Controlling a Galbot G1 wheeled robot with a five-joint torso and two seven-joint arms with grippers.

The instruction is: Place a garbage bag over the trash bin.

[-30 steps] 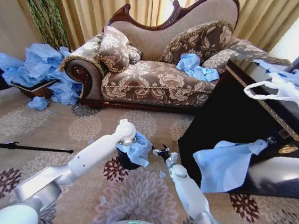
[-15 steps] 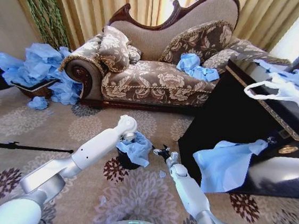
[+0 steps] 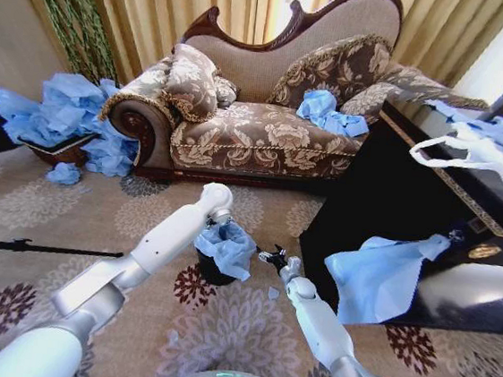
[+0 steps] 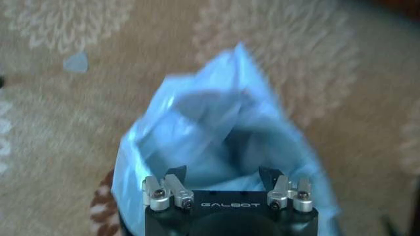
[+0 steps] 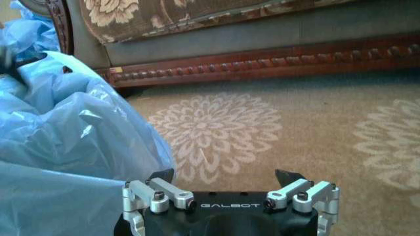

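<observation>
**Head view: bag draped on the bin, rim not yet neat**

Head view shows the garbage bag (image 3: 225,247) already sitting over the trash bin (image 3: 212,270), whose black side peeks out below the bunched blue film. The left gripper (image 3: 217,224) hangs just above the bag's far edge; in its wrist view the fingers (image 4: 159,190) stand apart with nothing between them, and the bag's open mouth lies directly beneath. The right gripper (image 3: 273,256) waits just beside the bag on its own side, jaws spread and empty, with the film close against its left finger in the right wrist view.

My judgement: the main step is largely done, since the bag covers the bin's top and its mouth gapes open. What remains is tidying, as the film looks crumpled and uneven around the rim rather than pulled down evenly. Whether the liner reaches the bin's bottom cannot be told.
</observation>
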